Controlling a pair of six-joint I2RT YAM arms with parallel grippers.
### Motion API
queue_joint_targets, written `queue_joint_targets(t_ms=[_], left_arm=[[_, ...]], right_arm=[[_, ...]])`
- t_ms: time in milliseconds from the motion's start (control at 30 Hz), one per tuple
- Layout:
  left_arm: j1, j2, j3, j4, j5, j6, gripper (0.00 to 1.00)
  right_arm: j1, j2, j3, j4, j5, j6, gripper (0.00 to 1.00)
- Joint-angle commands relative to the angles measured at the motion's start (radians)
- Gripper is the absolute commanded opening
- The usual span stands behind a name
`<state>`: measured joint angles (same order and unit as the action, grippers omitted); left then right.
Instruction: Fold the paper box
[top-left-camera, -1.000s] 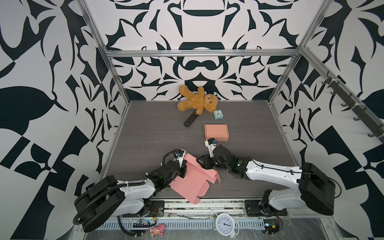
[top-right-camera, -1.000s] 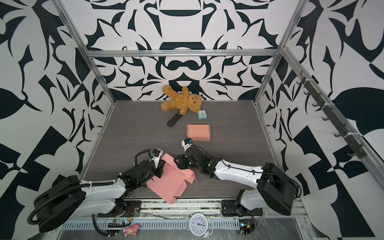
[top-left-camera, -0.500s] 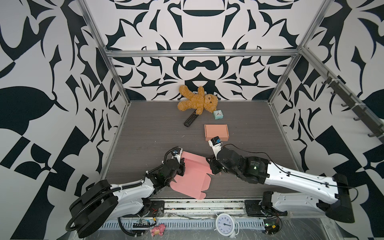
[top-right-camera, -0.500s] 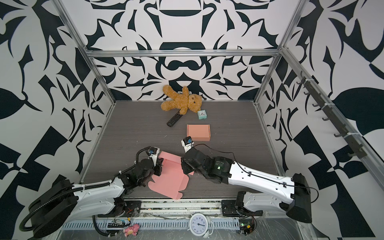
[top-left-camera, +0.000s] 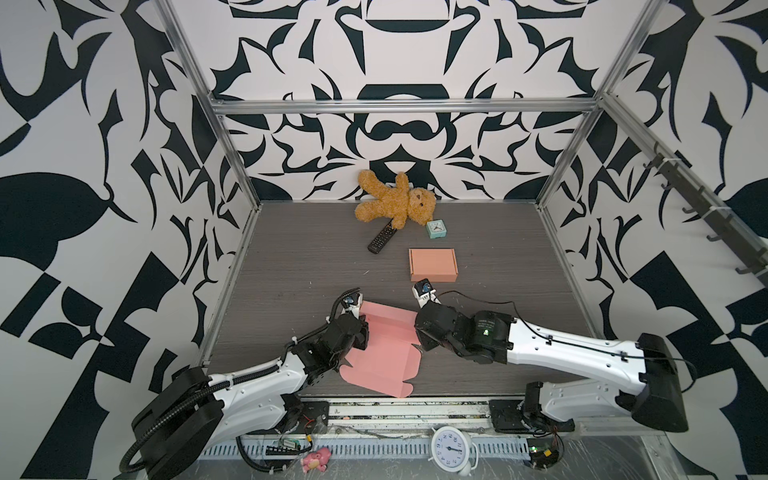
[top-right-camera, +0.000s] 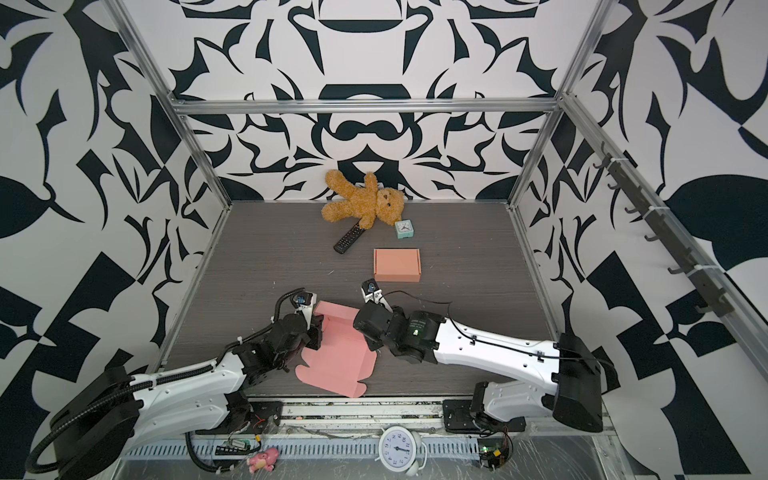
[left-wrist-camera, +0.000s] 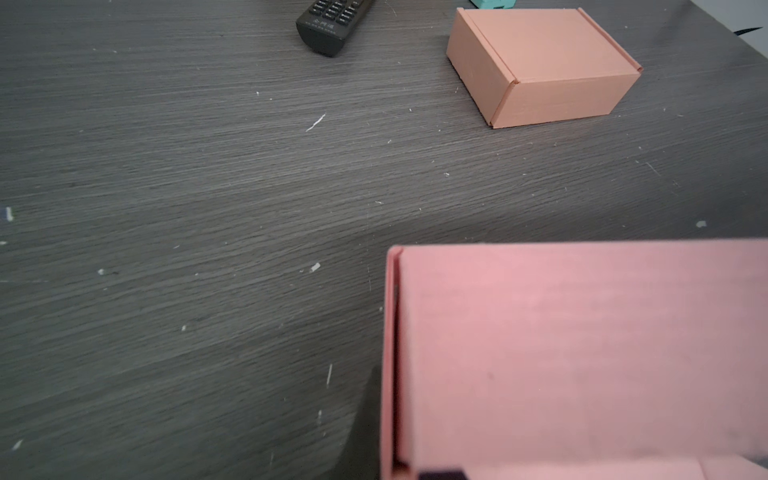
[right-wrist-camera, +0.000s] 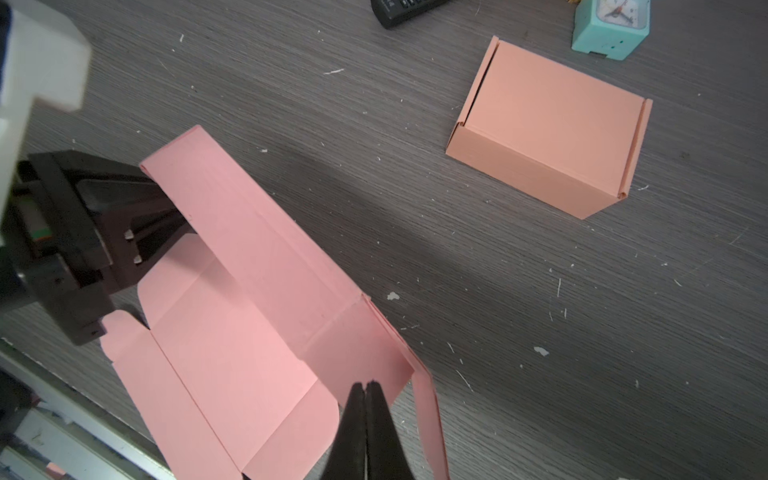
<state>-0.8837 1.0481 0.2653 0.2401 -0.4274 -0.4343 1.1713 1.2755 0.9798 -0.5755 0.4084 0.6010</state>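
The pink paper box (top-left-camera: 386, 353) lies half made at the near edge of the worktop (top-left-camera: 291, 270), between the two arms. Its base and the near flaps lie flat. The long far wall stands up, and the short flap at the right end is lifted too, as the right wrist view shows.

The left pincer (top-left-camera: 362, 334) is clenched on the left end of that raised wall, with its dark fingers (right-wrist-camera: 166, 216) pinching the pink card from the side. The right pincer (right-wrist-camera: 365, 388) is clenched as well, its two black fingers pressed flat together. Their tips sit right at the corner where the base meets the lifted right-end flap. I see no card between them, and I cannot tell whether the tips actually press on the card.

Further back, well apart from the arms, a finished salmon box (top-left-camera: 433, 264) sits closed on the worktop. Beyond it a black remote (top-left-camera: 381, 237) lies at a slant, with its far end just beside a brown teddy bear (top-left-camera: 395, 205) sprawled against the back wall. A small teal clock (top-left-camera: 436, 228) stands just to the right of the bear's head.
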Motion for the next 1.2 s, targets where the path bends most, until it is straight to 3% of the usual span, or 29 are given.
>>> queue_joint_targets(t_ms=[0, 600, 767, 1167], left_arm=[[0.003, -0.014, 0.03, -0.036, -0.011, -0.035, 0.1], [0.003, -0.129, 0.052, -0.1, 0.076, -0.023, 0.1], [0.003, -0.147, 0.049, -0.073, 0.125, -0.015, 0.1], [0.01, -0.173, 0.098, -0.168, 0.11, -0.006, 0.1]], right_arm=[[0.002, 0.003, 0.017, 0.014, 0.037, -0.006, 0.07], [-0.022, 0.044, 0.015, 0.169, -0.039, -0.056, 0.07], [-0.029, 0.022, -0.008, 0.221, -0.059, -0.048, 0.06], [-0.03, -0.119, -0.121, 0.343, -0.085, -0.091, 0.1]])
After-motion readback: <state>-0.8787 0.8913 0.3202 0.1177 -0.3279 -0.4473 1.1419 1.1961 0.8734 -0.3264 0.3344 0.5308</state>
